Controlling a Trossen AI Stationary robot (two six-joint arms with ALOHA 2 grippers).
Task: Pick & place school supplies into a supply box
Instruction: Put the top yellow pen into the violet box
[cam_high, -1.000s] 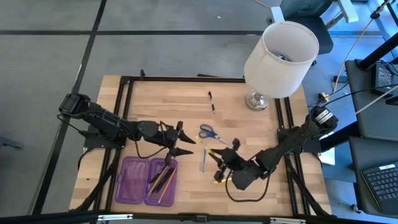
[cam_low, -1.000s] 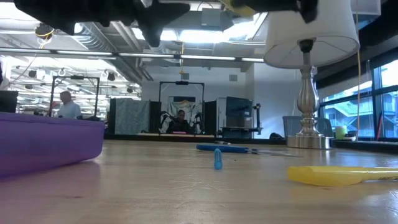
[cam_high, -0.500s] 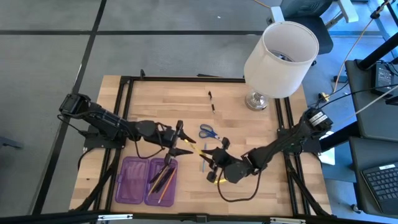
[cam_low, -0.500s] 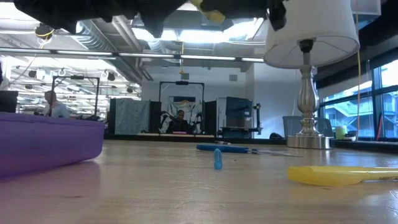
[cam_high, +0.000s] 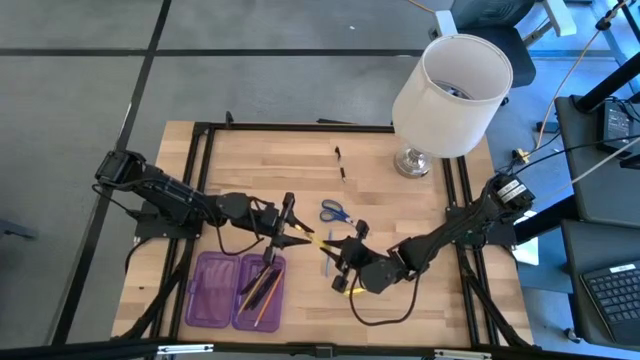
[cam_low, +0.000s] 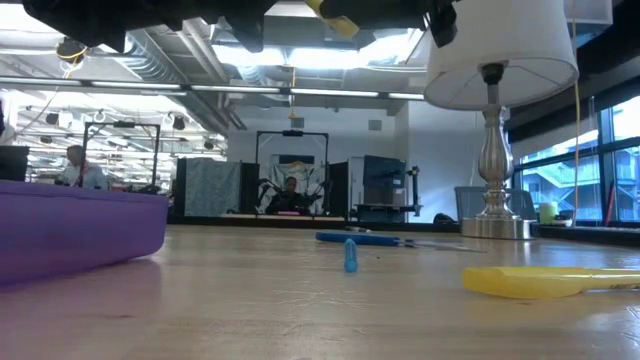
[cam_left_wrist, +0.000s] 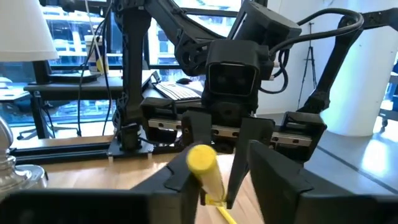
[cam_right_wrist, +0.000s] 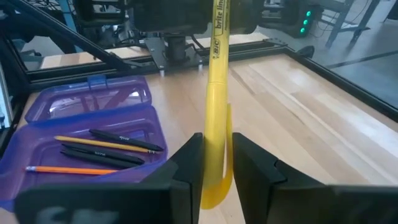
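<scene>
While the right tool (cam_high: 343, 247) grips a yellow highlighter (cam_right_wrist: 217, 81) above the counter (cam_high: 390, 200), the left tool (cam_high: 300, 240) brackets its far tip, grip uncertain. Left of them, the purple supply box (cam_high: 212, 290) lies open, holding pencils (cam_high: 262, 288).

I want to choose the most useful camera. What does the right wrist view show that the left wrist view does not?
Only the right wrist view shows the open purple supply box holding pens and pencils, and the print on the yellow highlighter in the right tool.

Only the left wrist view shows the highlighter's end face, the right arm's body and the lampshade.

Both show the highlighter, the right tool shut on it and the wooden table.
</scene>
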